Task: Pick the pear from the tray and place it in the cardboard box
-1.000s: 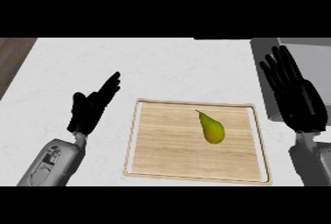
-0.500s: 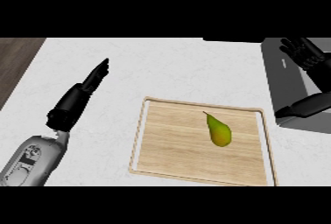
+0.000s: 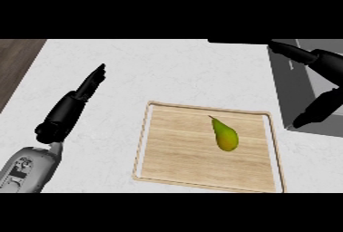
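pear (image 3: 225,136) lies on its side on the wooden tray (image 3: 173,154), a little right of the tray's middle and toward its far half, stem end pointing up-left toward the far edge. its skin is green-yellow with a warmer orange patch near the fat end. nothing touches it — both hands are well apart from it.

the tray is a pale wood board with a raised lip all round, sitting flat on the white speckled counter (image 3: 154,68). its right edge lies near the foot of the grey box (image 3: 295,90), which stands at the view's right side, with a lighter inner face showing at the right edge.

the left hand (image 3: 70,108) shows at the view's left, over bare counter and left of the tray. its fingers are held straight and close together, pointing up and slightly right toward the far side of the counter; it grips nothing. the grey forearm (image 3: 26,167) runs down to the lower left corner.

the right hand (image 3: 321,86) is at the upper right, over the box. its fingers are spread rather than curled — some reach left along the box's far edge, while one points down toward the box's near left corner. it holds nothing.

a strip of dark wood floor (image 3: 17,63) shows past the counter's left edge.
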